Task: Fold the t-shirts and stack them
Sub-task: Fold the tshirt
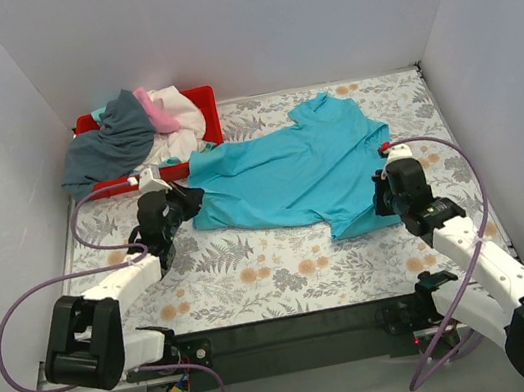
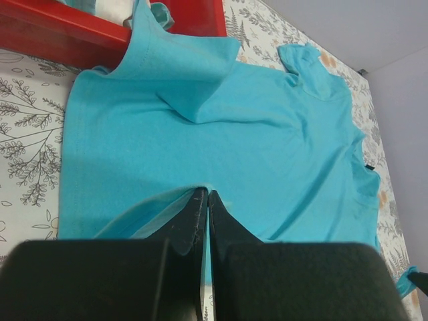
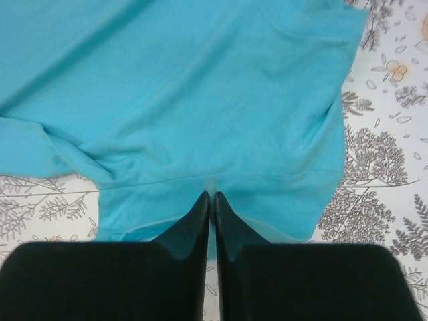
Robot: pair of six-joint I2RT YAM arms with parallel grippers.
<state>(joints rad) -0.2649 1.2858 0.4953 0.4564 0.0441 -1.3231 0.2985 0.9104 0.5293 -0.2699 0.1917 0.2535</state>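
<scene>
on the table (image 1: 256,278) lies one turquoise t-shirt (image 1: 289,176).

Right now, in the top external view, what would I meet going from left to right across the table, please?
Slate grey cloth t-shirt → left tool → bright turquoise cloth t-shirt → right tool.

Your left arm (image 1: 120,282), white links with black joints, angles forward and inward from its base. Your left gripper (image 2: 207,200), black and two-fingered, is pinched tight on the edge of the bright turquoise cloth t-shirt (image 2: 221,134). Your right arm (image 1: 475,250) angles forward and inward likewise, and your right gripper (image 3: 210,200) is clamped on the same shirt's edge.
</scene>
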